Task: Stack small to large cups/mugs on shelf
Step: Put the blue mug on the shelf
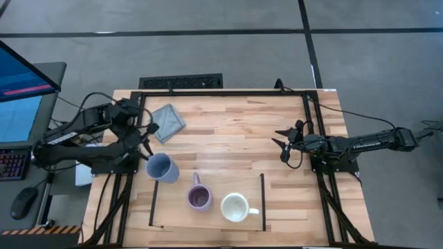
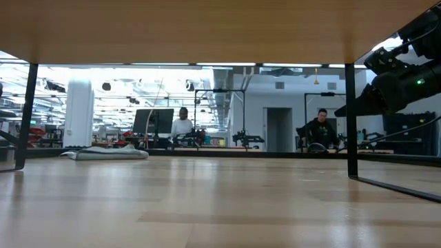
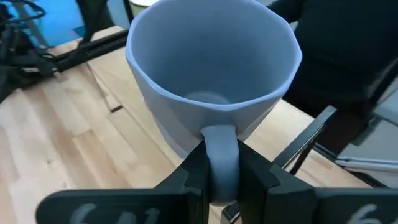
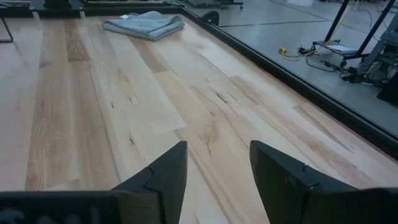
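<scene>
A small blue mug point(image 1: 161, 168) is held mouth up above the far left corner of the light-wood shelf point(image 1: 208, 220). It fills the left wrist view point(image 3: 211, 68). My left gripper point(image 1: 147, 157) is shut on it. A lilac mug point(image 1: 199, 197) and a wider white mug point(image 1: 234, 207) stand upright on the shelf board, side by side. My right gripper point(image 1: 282, 142) hangs open and empty over the table's right half, and its fingers point(image 4: 161, 174) are spread above bare wood. My left gripper pinches the blue mug's handle point(image 3: 221, 163) between its two fingers point(image 3: 186, 180), one on each flat side. The fingers come from the table's left and far side, slanting down. The mug stays mouth up. Its base rests on nothing.
A folded grey cloth point(image 1: 167, 121) lies on the table's far left part and also shows in the right wrist view point(image 4: 144, 25). The shelf has thin black bars at both short ends point(image 1: 262, 202). The table has a black frame. People sit in the room beyond point(image 2: 182, 124).
</scene>
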You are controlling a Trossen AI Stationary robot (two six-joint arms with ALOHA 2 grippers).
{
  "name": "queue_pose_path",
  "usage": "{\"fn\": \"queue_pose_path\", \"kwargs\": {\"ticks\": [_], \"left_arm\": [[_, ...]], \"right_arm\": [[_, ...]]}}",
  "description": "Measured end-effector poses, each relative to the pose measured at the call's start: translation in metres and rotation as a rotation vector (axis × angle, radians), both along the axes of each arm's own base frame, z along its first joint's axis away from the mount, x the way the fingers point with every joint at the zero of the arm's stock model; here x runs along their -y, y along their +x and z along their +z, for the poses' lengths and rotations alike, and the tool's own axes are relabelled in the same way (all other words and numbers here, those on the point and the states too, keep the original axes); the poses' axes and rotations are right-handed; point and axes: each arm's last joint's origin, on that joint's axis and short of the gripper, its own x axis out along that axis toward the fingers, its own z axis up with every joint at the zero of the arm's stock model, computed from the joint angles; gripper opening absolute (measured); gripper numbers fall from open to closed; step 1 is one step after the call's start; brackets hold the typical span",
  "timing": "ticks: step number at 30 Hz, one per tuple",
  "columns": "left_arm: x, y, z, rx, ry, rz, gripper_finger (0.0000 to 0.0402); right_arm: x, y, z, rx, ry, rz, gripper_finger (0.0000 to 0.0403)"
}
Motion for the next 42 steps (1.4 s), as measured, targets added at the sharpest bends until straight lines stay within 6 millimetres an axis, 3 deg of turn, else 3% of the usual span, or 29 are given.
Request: {"fn": "queue_pose_path", "kwargs": {"ticks": [18,32,42], "left_arm": [[0.009,0.041,-0.019,-0.072,-0.035,-0.262,0.0033],[0.011,0.075,-0.035,-0.076,0.022,-0.317,0.0032],[0.011,0.086,-0.046,-0.136,-0.015,-0.343,0.0032]], "right_arm": [[0.000,0.000,0.000,-0.013,-0.023,0.009,0.0196],[0.000,0.000,0.000,-0.011,-0.021,0.010,0.0196],[0.000,0.000,0.000,-0.011,-0.020,0.011,0.0196]]}}
